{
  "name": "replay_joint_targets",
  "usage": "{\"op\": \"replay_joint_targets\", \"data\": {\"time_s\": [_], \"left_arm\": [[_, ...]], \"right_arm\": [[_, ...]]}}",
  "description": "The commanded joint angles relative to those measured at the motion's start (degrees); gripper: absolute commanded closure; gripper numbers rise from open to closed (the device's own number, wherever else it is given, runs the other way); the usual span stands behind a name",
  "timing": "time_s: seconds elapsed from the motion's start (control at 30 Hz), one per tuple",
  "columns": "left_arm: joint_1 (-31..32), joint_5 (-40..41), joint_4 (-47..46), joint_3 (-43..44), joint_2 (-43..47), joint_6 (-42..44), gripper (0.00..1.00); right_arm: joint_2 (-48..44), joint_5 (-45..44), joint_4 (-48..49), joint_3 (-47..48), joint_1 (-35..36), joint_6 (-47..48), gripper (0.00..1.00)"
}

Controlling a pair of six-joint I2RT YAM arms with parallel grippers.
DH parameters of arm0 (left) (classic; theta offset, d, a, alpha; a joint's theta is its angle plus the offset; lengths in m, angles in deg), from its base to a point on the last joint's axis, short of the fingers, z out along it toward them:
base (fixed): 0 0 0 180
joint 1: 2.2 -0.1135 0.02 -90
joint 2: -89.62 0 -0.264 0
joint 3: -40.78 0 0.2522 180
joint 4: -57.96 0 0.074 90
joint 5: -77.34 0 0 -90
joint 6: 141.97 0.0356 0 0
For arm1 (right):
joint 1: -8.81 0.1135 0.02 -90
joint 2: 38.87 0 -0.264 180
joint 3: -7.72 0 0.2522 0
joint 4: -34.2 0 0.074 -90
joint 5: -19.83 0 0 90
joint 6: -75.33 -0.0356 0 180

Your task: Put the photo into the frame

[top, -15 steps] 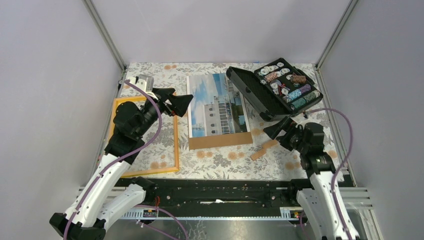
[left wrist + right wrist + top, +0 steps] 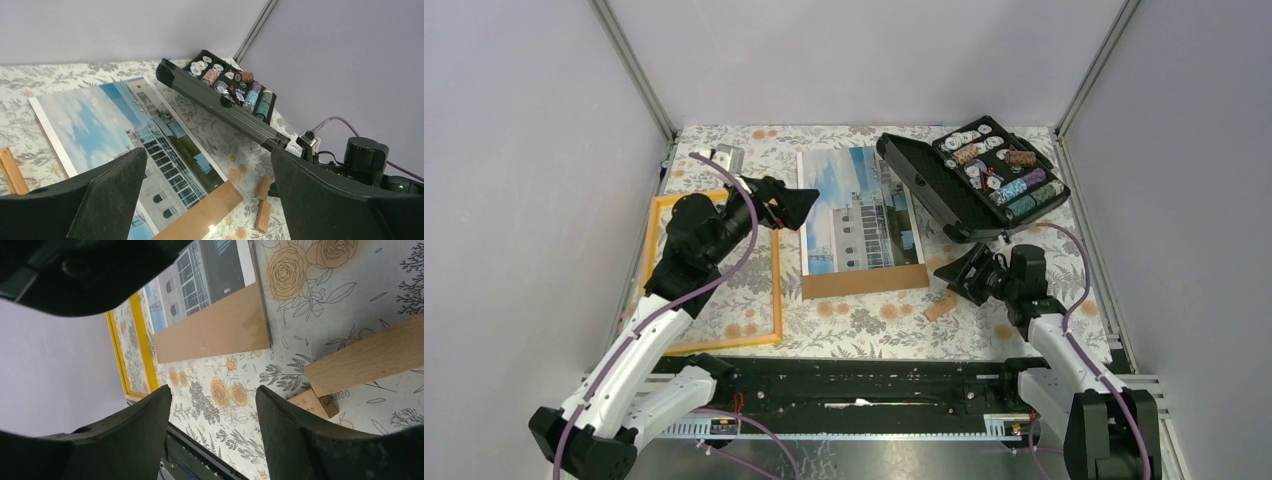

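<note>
The photo [image 2: 859, 208], a white building under blue sky, lies face up on a brown backing board [image 2: 864, 281] in the middle of the table. The orange-yellow frame [image 2: 777, 290] lies flat to its left, with the tablecloth showing through it. My left gripper [image 2: 802, 206] hangs open over the photo's left edge, nothing between its fingers; the left wrist view looks down on the photo [image 2: 115, 125] through the open left gripper [image 2: 207, 155]. My right gripper [image 2: 957, 272] is open and low over the cloth to the right of the board's near corner. The right gripper [image 2: 212, 390] is empty, with the frame [image 2: 142, 340] beyond it.
An open black case of chips [image 2: 984, 180] stands at the back right, close to the photo's right edge. Two wooden blocks [image 2: 941, 306] lie just in front of the right gripper. The small silver piece at the back left is part of my left wrist. Metal posts line the table's sides.
The right arm has dropped lower and its gripper has shifted left toward the wooden blocks. The left gripper has edged slightly right over the photo's edge.
</note>
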Motion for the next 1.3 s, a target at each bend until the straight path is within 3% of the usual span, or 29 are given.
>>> {"op": "replay_joint_targets", "data": {"time_s": [0.0, 0.2, 0.33, 0.53, 0.67, 0.77, 1.27], "left_arm": [[0.23, -2.17, -2.17, 0.33, -3.14, -2.36, 0.01], [0.34, -2.73, 3.33, 3.27, -12.67, -2.93, 0.01], [0.47, -0.84, 10.38, 4.13, -16.95, -6.12, 0.01], [-0.83, 2.82, 11.31, 0.08, -21.74, -15.24, 0.01], [-2.61, -2.05, 7.55, -2.01, -23.64, -17.02, 0.01], [-3.19, -1.14, 8.23, -2.89, -25.28, -18.77, 0.01], [-5.26, -10.55, -3.23, -16.01, -31.24, -25.17, 0.01]], "right_arm": [[1.39, -1.18, 9.85, -1.83, 0.91, -2.67, 0.31], [6.58, -5.22, 13.40, -2.86, 0.97, -0.85, 0.36], [11.07, -4.66, 19.45, -4.44, 0.87, -3.81, 0.46], [13.86, -9.68, 23.10, -6.23, 0.84, -7.74, 0.44], [16.82, -10.60, 21.51, -4.61, 0.95, -8.85, 0.42], [18.39, -9.85, 22.32, -3.89, 0.89, -9.50, 0.42], [23.53, -4.85, 26.69, -3.25, 1.81, -9.75, 0.50]]}}
